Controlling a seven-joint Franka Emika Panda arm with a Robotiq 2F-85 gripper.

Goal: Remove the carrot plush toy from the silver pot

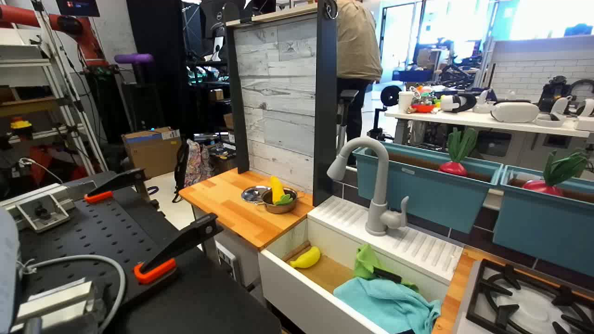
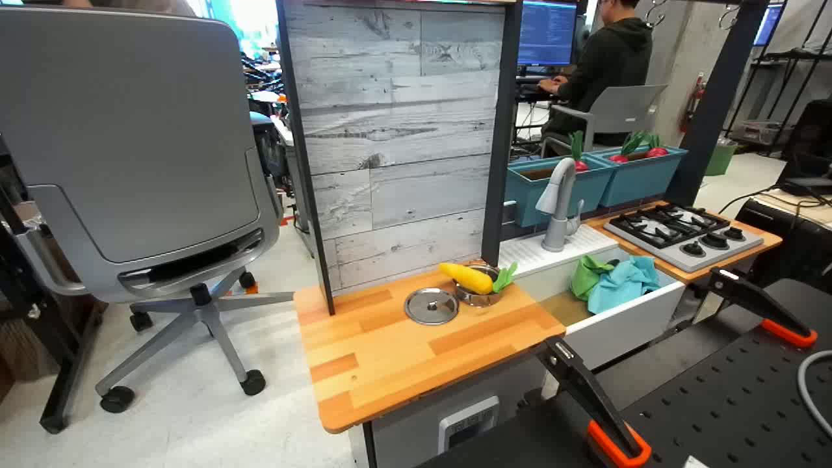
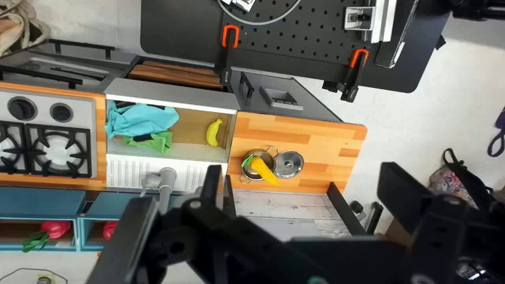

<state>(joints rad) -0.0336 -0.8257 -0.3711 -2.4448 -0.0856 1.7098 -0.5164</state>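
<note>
The carrot plush toy (image 1: 277,188) is yellow-orange with green leaves. It rests tilted in the silver pot (image 1: 278,208), its leafy end at one side and its long body sticking out past the rim. It shows in the pot also in an exterior view (image 2: 473,279) and in the wrist view (image 3: 265,170). The pot (image 2: 478,301) stands on the wooden counter, and its dark inside (image 3: 269,157) shows from above. My gripper (image 3: 302,167) shows only in the wrist view. Its fingers are wide apart with nothing between them, high above the counter.
A metal lid (image 1: 255,194) lies beside the pot. A pale plank panel (image 2: 403,143) rises behind the counter (image 2: 390,351). The white sink (image 1: 306,297) holds a yellow banana (image 1: 306,258) and cloths (image 1: 390,301). A faucet (image 1: 380,185) and stove (image 2: 682,234) stand beyond.
</note>
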